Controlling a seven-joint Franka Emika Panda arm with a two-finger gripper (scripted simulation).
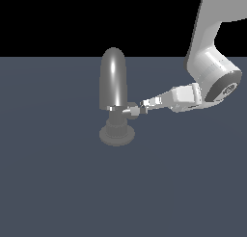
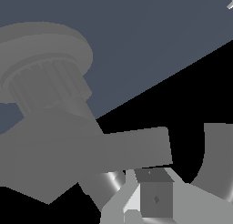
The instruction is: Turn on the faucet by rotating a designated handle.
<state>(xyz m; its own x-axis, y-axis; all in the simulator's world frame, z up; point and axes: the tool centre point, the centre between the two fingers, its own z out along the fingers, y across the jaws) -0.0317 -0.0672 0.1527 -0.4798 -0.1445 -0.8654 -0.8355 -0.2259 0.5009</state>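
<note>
the floor (image 1: 62, 192) is a big flat surface, dark blue-grey, smooth and plain all over. it runs far back to a straight edge, and behind that edge everything is black. the wrist view shows the same blue-grey surface with black beside it.

the faucet (image 1: 113, 82) stands on this surface, a bit toward the exterior view's left of the middle. it is grey and shiny, with a tall rounded top, a thin ribbed neck and a round flat base sitting on the floor. a bright streak of light runs down its body.

the handle (image 1: 131, 110) is a small silver stub that sticks out sideways from the neck, toward the exterior view's right.

the white robot arm (image 1: 212, 77) comes down from the top corner on the exterior view's right and reaches sideways to the faucet. the gripper (image 1: 144, 106) is right at the tip of the handle, touching it or just beside it. i cannot tell if its fingers are pinched together or apart, or if they hold the handle.
</note>
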